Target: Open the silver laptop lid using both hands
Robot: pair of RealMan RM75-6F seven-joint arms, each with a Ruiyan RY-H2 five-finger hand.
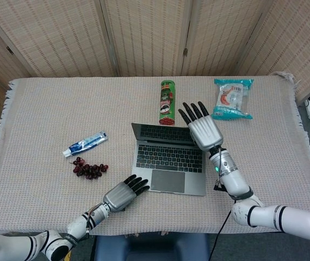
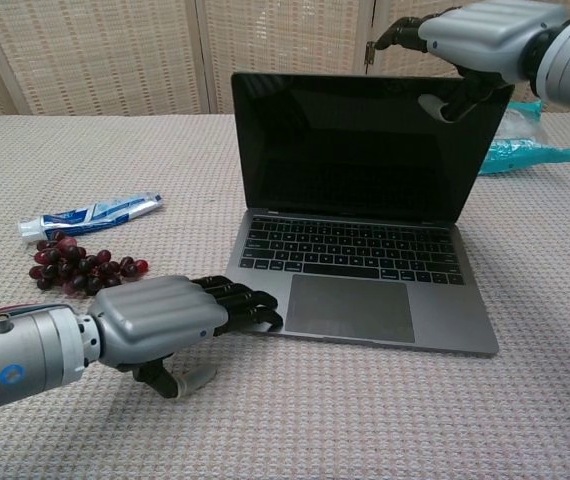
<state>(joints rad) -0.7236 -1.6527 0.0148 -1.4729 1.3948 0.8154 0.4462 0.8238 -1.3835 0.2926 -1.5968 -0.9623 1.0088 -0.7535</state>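
Note:
The silver laptop [image 1: 168, 166] [image 2: 350, 255] stands open in the middle of the table, its dark screen [image 2: 355, 145] upright and the keyboard showing. My right hand [image 1: 204, 133] [image 2: 490, 30] is at the lid's top right edge, with the fingers [image 1: 190, 113] reaching over the back and the thumb on the screen side. My left hand [image 1: 121, 194] [image 2: 155, 315] lies low on the cloth, its fingertips [image 2: 250, 305] resting on the base's front left corner. It holds nothing.
A green chip can [image 1: 167, 101] lies behind the lid. A teal snack bag [image 1: 232, 99] [image 2: 525, 150] is at the back right. A toothpaste tube [image 1: 85, 144] [image 2: 90, 215] and dark grapes [image 1: 90, 169] [image 2: 75, 268] lie left of the laptop.

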